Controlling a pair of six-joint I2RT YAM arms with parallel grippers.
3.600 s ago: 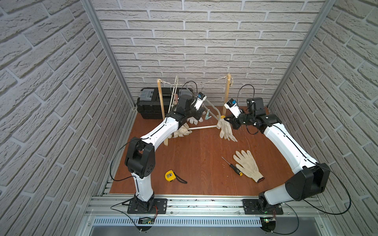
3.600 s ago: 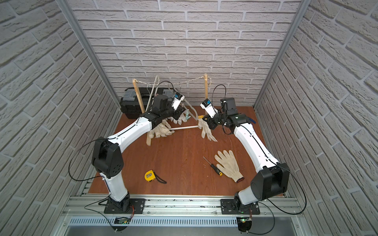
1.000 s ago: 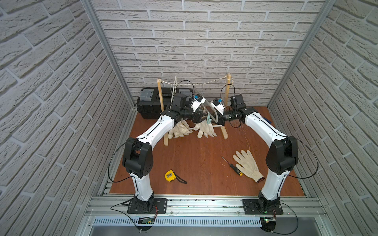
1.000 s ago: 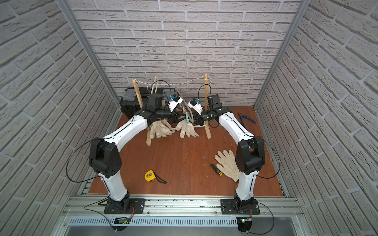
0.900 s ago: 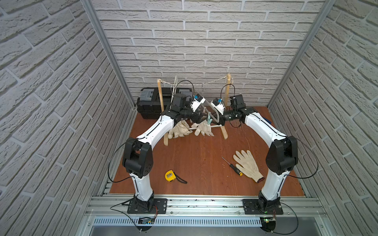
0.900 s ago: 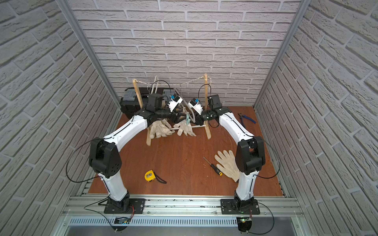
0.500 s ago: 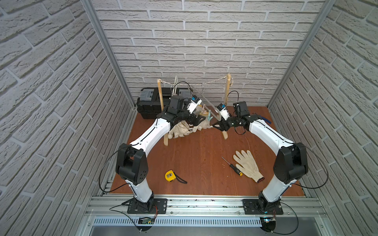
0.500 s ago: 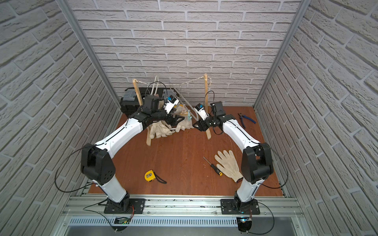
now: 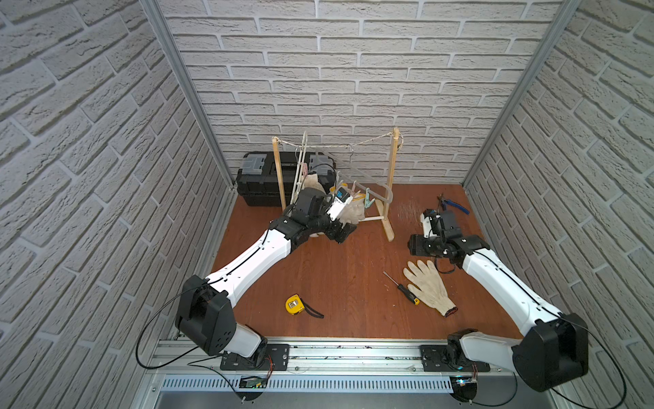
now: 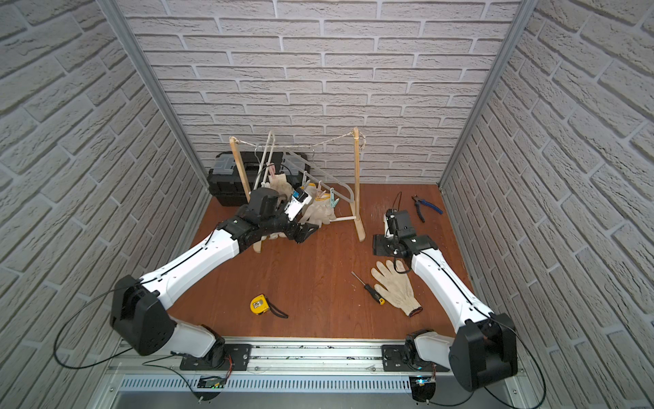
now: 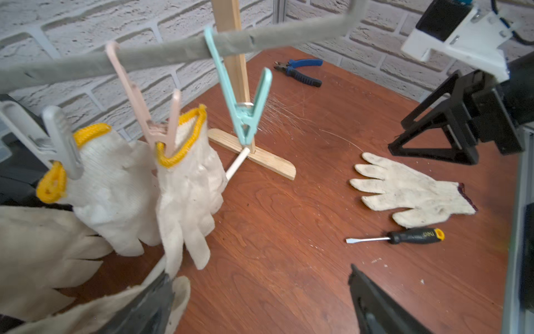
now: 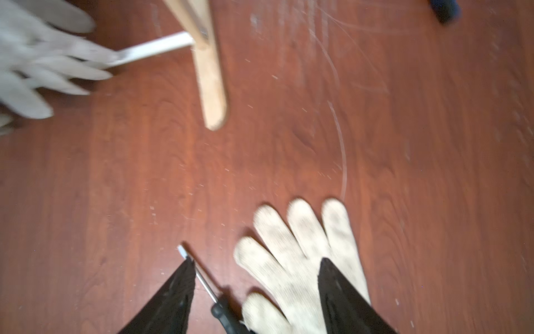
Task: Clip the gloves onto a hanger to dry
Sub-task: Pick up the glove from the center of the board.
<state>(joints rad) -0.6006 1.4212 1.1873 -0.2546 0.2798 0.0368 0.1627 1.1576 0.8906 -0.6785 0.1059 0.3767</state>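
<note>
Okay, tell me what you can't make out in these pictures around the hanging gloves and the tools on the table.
Hanging gloves, both top views: the left arm covers some, so no sure count.
Screwdriver, right wrist view: handle cut off by the picture's edge, shaft partly behind the right gripper.
Glove on the table, same view: cuff cut off, picture blurred.
Pliers, same view: only a blue handle tip shows at the edge.

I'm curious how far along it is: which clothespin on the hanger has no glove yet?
The teal clothespin: it hangs empty, while the pink clothespin and the grey clothespin each pinch a yellow-cuffed glove.
</note>
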